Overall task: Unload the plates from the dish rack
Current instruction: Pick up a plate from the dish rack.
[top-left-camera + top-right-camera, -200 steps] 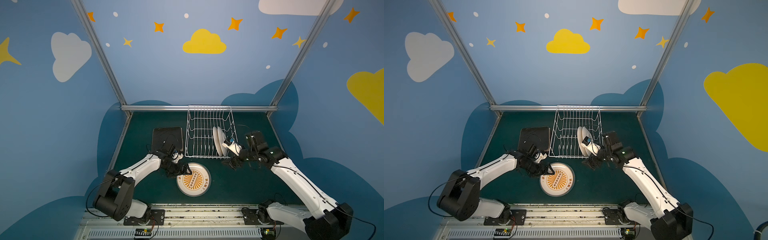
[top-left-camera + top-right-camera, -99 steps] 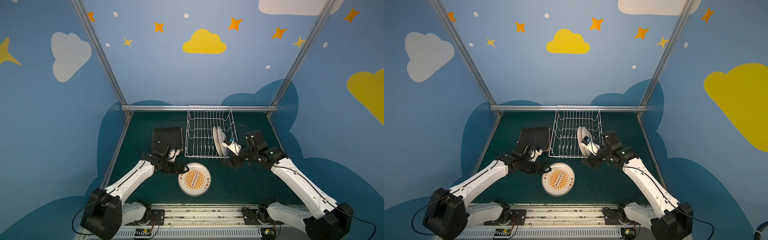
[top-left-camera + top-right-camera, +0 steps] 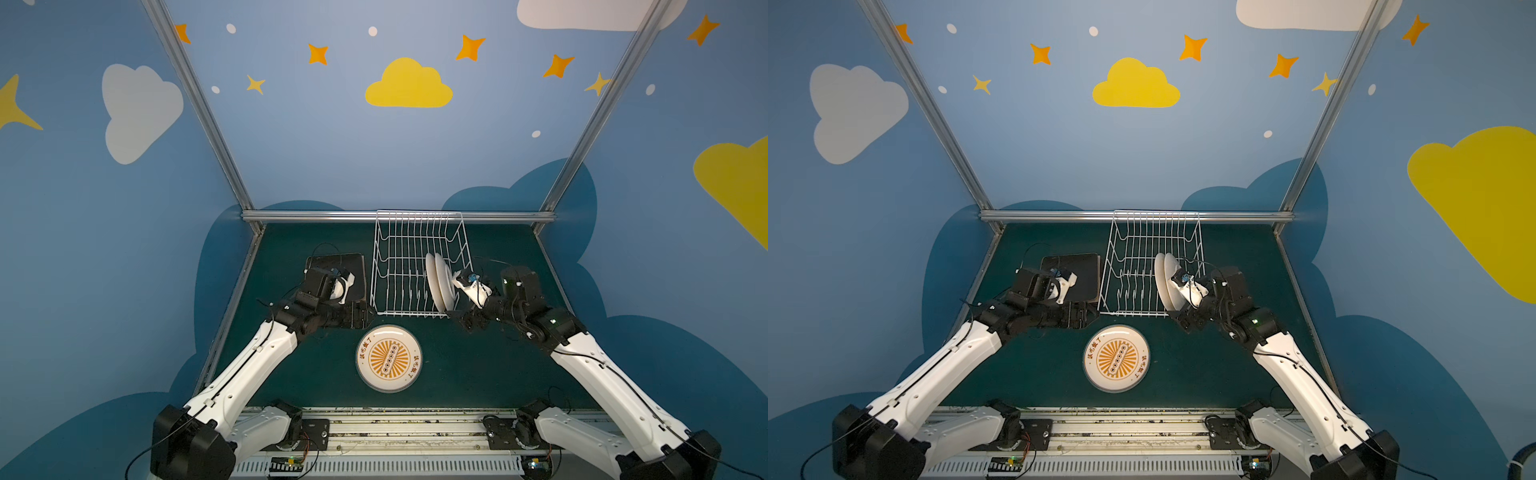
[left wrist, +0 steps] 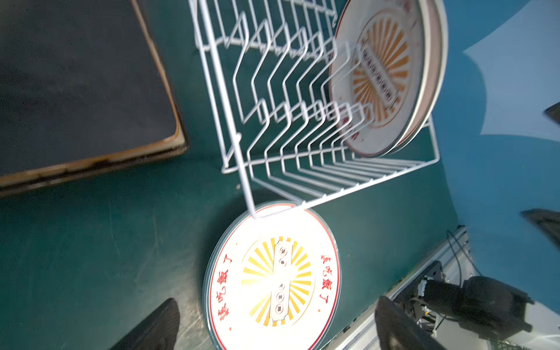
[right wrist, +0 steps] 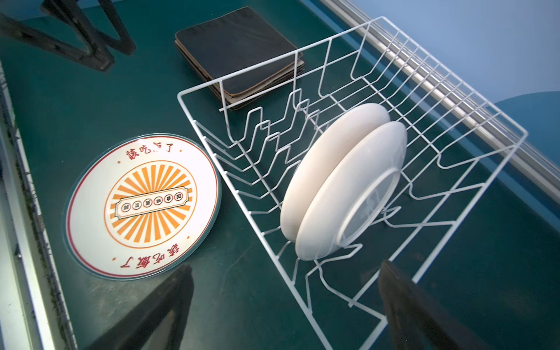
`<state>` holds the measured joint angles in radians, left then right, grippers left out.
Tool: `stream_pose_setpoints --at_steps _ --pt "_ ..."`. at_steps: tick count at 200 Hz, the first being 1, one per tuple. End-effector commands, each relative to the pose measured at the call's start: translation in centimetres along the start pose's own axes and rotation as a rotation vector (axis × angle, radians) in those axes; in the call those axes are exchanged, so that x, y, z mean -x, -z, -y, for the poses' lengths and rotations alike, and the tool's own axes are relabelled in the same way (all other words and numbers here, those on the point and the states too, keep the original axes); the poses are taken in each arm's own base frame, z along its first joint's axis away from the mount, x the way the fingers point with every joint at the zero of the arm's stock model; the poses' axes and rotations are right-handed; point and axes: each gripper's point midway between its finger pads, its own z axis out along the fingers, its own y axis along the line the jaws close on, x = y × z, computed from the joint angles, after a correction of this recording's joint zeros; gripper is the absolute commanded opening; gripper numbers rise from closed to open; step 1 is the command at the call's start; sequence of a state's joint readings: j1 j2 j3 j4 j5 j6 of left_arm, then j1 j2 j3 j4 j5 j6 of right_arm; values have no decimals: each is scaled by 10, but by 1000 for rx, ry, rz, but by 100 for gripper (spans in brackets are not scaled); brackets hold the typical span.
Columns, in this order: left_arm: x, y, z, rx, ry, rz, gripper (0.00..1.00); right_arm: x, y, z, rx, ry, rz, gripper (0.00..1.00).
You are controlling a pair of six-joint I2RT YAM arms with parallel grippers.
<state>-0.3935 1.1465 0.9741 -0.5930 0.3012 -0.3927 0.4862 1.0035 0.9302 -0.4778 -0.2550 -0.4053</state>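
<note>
- Plates: two are stood upright in the dish rack, the rest laid on the counter.
- Left jaws and right jaws are held apart, empty.
- Next pick is judged in hand: a racked rim must be straddled.

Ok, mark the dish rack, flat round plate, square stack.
dish rack (image 3: 399, 286): in a top view, empty tines.
flat round plate (image 3: 389, 359): in a top view, printed centre.
square stack (image 5: 239, 45): right wrist view, black top.
</note>
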Motion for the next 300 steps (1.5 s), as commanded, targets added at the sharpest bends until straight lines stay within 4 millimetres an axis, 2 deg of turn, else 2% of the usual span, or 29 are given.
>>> stream_pose_setpoints --at_steps 1,36,66,122,165,190,225,300 --pt "25 4 20 -60 -21 36 99 5 3 12 -66 -48 23 96" --pt "52 -6 38 -75 8 23 94 1 3 24 -92 -143 -13 96" --pt "70 -23 62 -115 -13 18 84 0 3 33 -105 -193 -16 96" --pt "103 -67 96 -215 9 3 68 -1 7 46 -142 -272 4 96" --pt "117 -100 105 -246 20 -34 57 -1 13 54 -189 -294 20 96" --pt "118 -114 115 -282 22 -79 55 0 17 57 -206 -290 31 96" --pt "113 -130 119 -285 30 -133 40 -3 21 61 -241 -283 38 96" --pt "105 -162 122 -277 76 -197 30 -7 22 64 -260 -293 33 96"
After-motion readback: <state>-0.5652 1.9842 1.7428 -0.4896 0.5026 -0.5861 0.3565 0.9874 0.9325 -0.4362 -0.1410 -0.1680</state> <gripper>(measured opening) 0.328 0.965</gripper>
